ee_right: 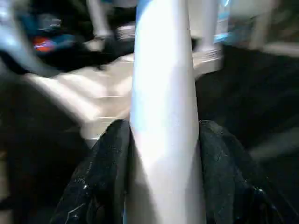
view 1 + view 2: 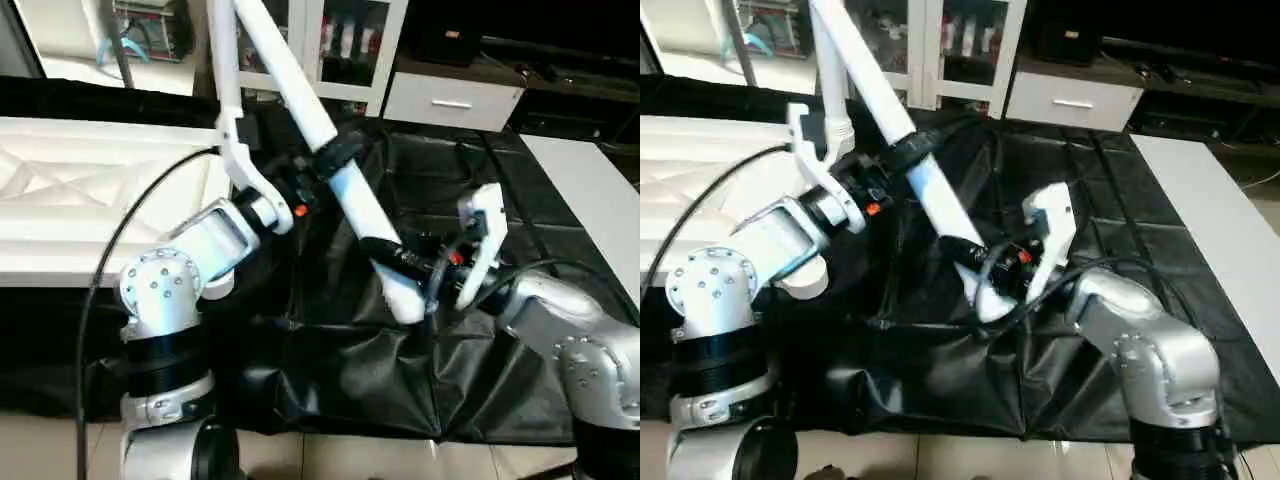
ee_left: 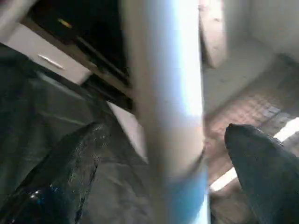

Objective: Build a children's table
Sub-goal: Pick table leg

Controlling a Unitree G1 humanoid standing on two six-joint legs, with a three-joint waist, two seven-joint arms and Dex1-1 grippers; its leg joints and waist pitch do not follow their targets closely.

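Silver forearms framed the scene from the head camera, and beyond them lay the largest thing, a black sheet (image 2: 400,380) spread over the floor. Left of that sheet the white table top (image 2: 70,200) lay underside up, its ribbed bracing showing. Right of the sheet ran a white board (image 2: 590,190), and past the sheet's far edge stood a glass-door cabinet (image 2: 330,40) with a white drawer (image 2: 450,100) beside it.

Above the middle of the sheet hung one table leg (image 2: 320,130), a long white tapered tube slanting from high near the cabinet down to its rounded lower end. Another white tube rose upright at the sheet's left edge, close to the table top.

The right gripper (image 2: 415,265) was clamped on the leg near its lower end, its black fingers (image 1: 112,172) pressed against both sides of the tube. The left gripper (image 2: 330,160) sat higher up the same leg, around its middle; its fingers (image 3: 70,168) stood wide apart with the tube between them and clear gaps on each side, so it carried none of the weight.

The leg looked stiff, hollow and light, yet smooth enough to slip or twist in a two-finger pinch, and its length would make it swing from a hold at one end. A second hold nearer the middle would steady it, keeping the socket end free for the table top's corner.
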